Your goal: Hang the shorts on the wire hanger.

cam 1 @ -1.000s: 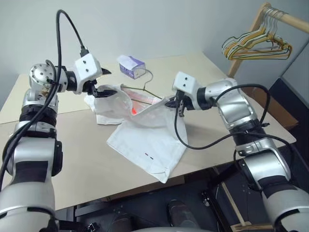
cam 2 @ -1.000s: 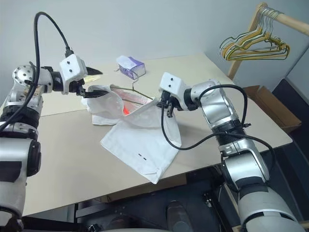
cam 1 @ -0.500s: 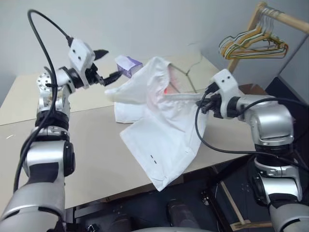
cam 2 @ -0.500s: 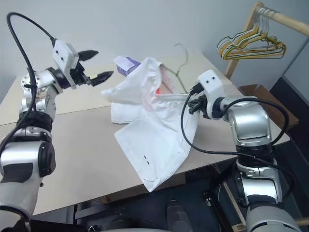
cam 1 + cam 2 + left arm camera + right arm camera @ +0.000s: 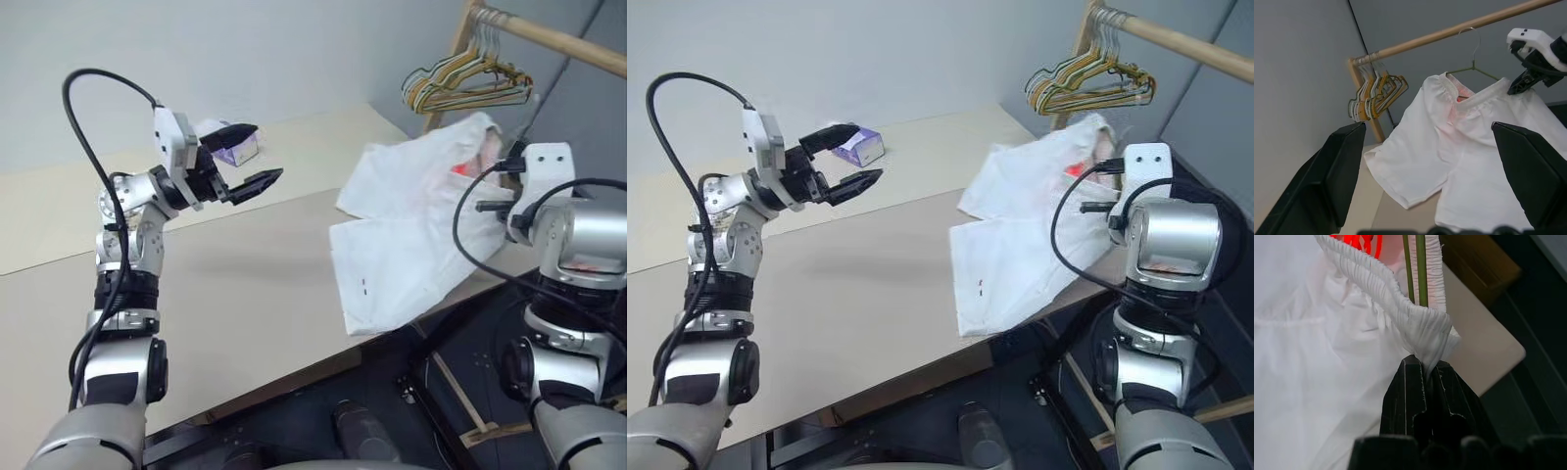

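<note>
Shorts [image 5: 411, 225] hang pinched by the waistband in the right hand [image 5: 1426, 377] (left hand [image 5: 245, 157] gapes empty).

1. My black right gripper [image 5: 1426, 377] is pinching the white shorts [image 5: 411, 230], which are showing a pink-red glow at the gathered waistband and two small dark marks low on one leg.
2. The wire hanger [image 5: 1472, 66] is showing grey-green against the grey wall.
3. My black left gripper [image 5: 247, 157] is hanging over the beige table [image 5: 235, 294].
4. A purple-and-white tissue box [image 5: 860, 147] is sitting behind.
5. Yellow, green and white hangers [image 5: 465, 83] are dangling from a pale wooden rail [image 5: 549, 34].
</note>
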You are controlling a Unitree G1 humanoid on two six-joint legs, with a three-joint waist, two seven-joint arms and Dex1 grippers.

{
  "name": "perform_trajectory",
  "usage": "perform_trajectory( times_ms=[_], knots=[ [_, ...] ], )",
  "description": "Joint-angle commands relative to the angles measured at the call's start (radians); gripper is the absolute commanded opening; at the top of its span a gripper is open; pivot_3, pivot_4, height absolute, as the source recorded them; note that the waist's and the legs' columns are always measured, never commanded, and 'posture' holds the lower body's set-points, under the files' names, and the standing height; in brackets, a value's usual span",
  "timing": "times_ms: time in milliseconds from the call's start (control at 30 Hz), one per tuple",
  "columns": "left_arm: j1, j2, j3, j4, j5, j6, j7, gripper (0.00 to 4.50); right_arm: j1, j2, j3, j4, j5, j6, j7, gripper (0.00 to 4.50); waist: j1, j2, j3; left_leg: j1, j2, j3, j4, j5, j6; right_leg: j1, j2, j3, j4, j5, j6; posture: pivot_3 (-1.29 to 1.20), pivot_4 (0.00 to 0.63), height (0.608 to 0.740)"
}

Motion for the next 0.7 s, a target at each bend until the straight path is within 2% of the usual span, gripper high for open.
perform_trajectory(
  times_ms=[33,200,300,433,533,700],
  knots=[
    [0.026,0.006,-0.003,-0.111,-0.013,0.064,0.058,4.43,-0.114,-0.007,-0.102,0.094,-0.049,-0.112,-0.135,0.0,-0.007,0.0,0.0,0.0,0.0,0.0,0.0,0.0,0.0,0.0,0.0,0.0,0.0,0.0,0.0,-0.28,0.0,0.74],
    [0.07,0.012,0.012,-0.213,-0.071,0.122,0.053,4.43,-0.229,-0.016,-0.21,0.275,-0.039,-0.242,-0.265,0.0,-0.018,0.001,0.0,0.002,0.0,0.001,-0.001,0.0,0.0,0.001,0.0,0.002,-0.001,0.0,0.0,-0.26,0.0,0.74],
    [0.082,0.022,0.007,-0.241,-0.071,0.141,0.065,4.43,-0.301,-0.061,-0.234,0.428,-0.022,-0.337,-0.32,0.0,-0.019,0.001,0.0,0.004,-0.001,0.002,-0.002,0.0,0.001,0.003,0.0,0.003,-0.004,0.0,0.001,-0.26,0.0,0.74],
    [0.092,0.024,0.003,-0.257,-0.068,0.149,0.073,4.43,-0.386,-0.128,-0.242,0.624,0.013,-0.432,-0.345,0.0,-0.02,0.001,0.0,0.006,-0.001,0.003,-0.005,-0.001,0.002,0.01,0.0,0.004,-0.007,-0.001,0.002,-0.26,0.0,0.74],
    [0.101,0.026,-0.001,-0.272,-0.069,0.151,0.075,4.43,-0.481,-0.2,-0.262,0.825,0.063,-0.514,-0.341,0.0,-0.024,0.001,0.0,0.018,-0.003,0.008,-0.014,-0.001,0.002,0.016,0.0,0.008,-0.014,0.0,0.003,-0.26,0.0,0.74],
    [0.111,0.023,-0.007,-0.289,-0.067,0.157,0.08,4.43,-0.567,-0.281,-0.273,1.069,0.121,-0.645,-0.377,0.0,-0.036,0.001,0.0,0.02,-0.006,0.01,-0.02,-0.001,0.002,0.017,0.0,0.015,-0.018,0.0,0.005,-0.26,0.0,0.74]
  ],
)
